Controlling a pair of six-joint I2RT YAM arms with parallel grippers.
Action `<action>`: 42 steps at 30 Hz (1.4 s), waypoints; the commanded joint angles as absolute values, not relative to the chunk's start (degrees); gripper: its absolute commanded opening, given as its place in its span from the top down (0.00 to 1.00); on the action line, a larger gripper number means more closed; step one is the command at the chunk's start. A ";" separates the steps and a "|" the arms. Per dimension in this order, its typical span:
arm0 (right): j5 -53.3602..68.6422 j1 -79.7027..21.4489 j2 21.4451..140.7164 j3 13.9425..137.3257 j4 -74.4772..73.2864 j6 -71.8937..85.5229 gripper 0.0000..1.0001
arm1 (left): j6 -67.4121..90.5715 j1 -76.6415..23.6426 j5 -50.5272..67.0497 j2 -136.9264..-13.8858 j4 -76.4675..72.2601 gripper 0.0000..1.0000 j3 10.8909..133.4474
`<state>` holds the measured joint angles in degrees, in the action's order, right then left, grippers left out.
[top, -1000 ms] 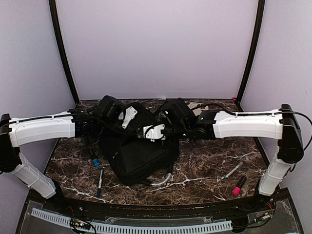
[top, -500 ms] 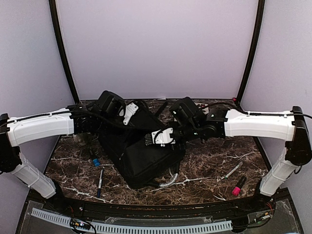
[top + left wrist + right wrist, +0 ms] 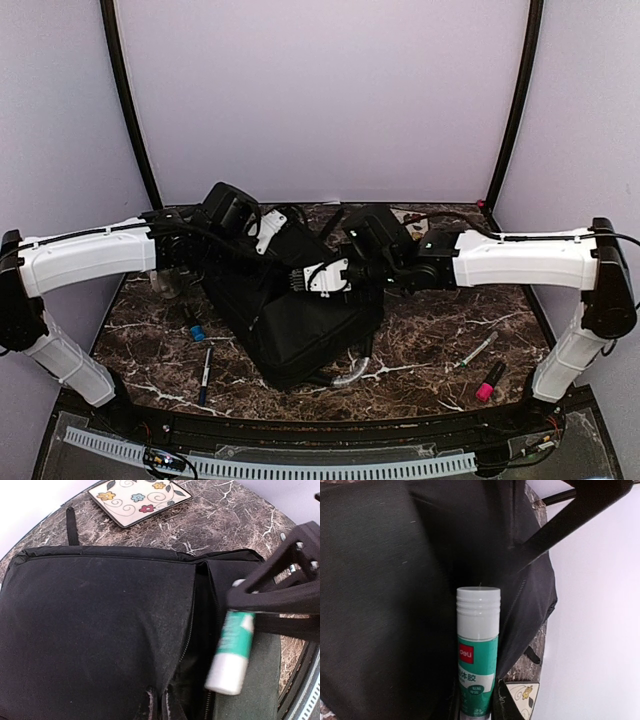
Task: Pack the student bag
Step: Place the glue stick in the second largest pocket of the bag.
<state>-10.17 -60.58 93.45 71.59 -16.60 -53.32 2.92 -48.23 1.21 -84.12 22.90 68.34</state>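
One glue stick (image 3: 478, 650) clamped in right end effector (image 3: 477, 707), white cap aimed at open zip (image 3: 192, 625); left end effector (image 3: 266, 240) pinched shut on student bag (image 3: 290, 320) fabric beside that zip. Bag soft, floppy, probably light: seam or strap gives best hold. Lies at centre of surface (image 3: 430, 330), far end apparently lifted, long axis far-left to near-right.

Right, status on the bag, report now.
Left fingers shut, pinching large black soft fabric student bag at its open zip. Right fingers hold green-and-white plastic glue stick at that opening. Nothing blocking it.
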 commanded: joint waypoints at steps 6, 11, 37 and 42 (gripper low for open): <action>-17.69 -62.10 103.74 72.39 -3.27 -60.69 1.00 | 4.79 -48.52 7.13 -82.59 16.88 1.00 73.61; -20.34 -62.44 105.69 68.13 6.37 -63.04 1.00 | 4.92 -48.52 7.58 -82.51 16.34 1.00 73.65; -17.01 -62.42 93.25 59.40 7.05 -48.10 0.58 | 2.02 -47.67 -2.27 -84.53 15.39 1.00 70.74; -8.44 -60.49 87.82 58.36 -4.01 -39.62 0.58 | -0.74 -47.11 -0.68 -86.71 14.93 1.00 73.37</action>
